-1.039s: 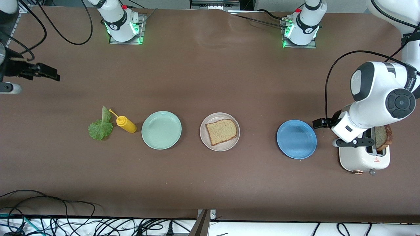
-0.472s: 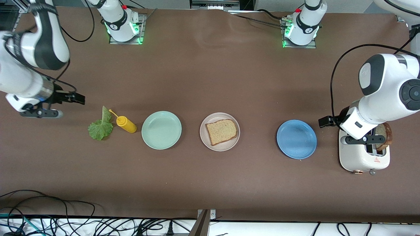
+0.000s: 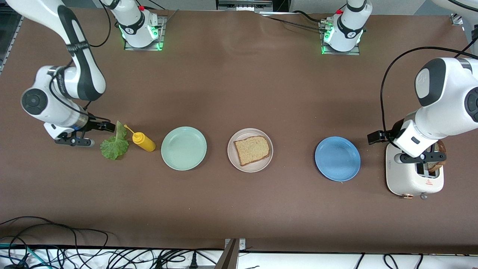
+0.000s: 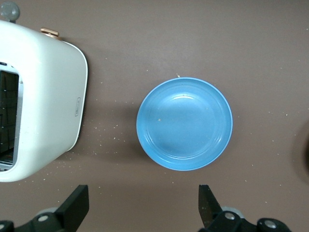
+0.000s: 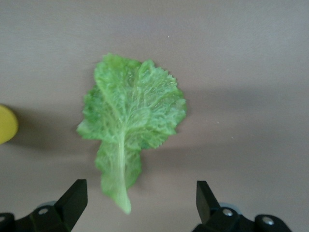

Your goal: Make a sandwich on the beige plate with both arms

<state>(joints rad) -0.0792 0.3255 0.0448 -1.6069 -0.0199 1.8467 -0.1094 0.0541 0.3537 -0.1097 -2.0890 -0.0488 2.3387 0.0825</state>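
Both jaws spread wide, nothing held in either. Right gripper [image 5: 140,205] hangs over the table just beside the lettuce leaf [image 3: 114,144] at the right arm's end; wrist view shows the leaf [image 5: 130,145] lying flat on the brown table [image 3: 239,93], stem end pointing toward the gap between the fingers [image 5: 72,200], not touched. Left gripper [image 4: 145,210] is up over the white toaster [image 3: 413,179] at the left arm's end, fingers [image 4: 207,205] open above bare table between toaster [image 4: 43,106] and blue plate [image 4: 185,123]. One brown bread slice [image 3: 436,157] stands in a toaster slot, partly hidden by the left arm's wrist. Beige plate [image 3: 233,158] sits mid-table with a single bread slice [image 3: 252,149] lying flat on it; no lettuce or second slice on it yet. Row along the table from the right arm's end: lettuce, yellow squeeze bottle [image 3: 142,140] lying on its side beside the leaf, empty mint-green plate [image 3: 183,148], beige plate, empty blue plate [image 3: 337,158], toaster. Plates well apart from each other.
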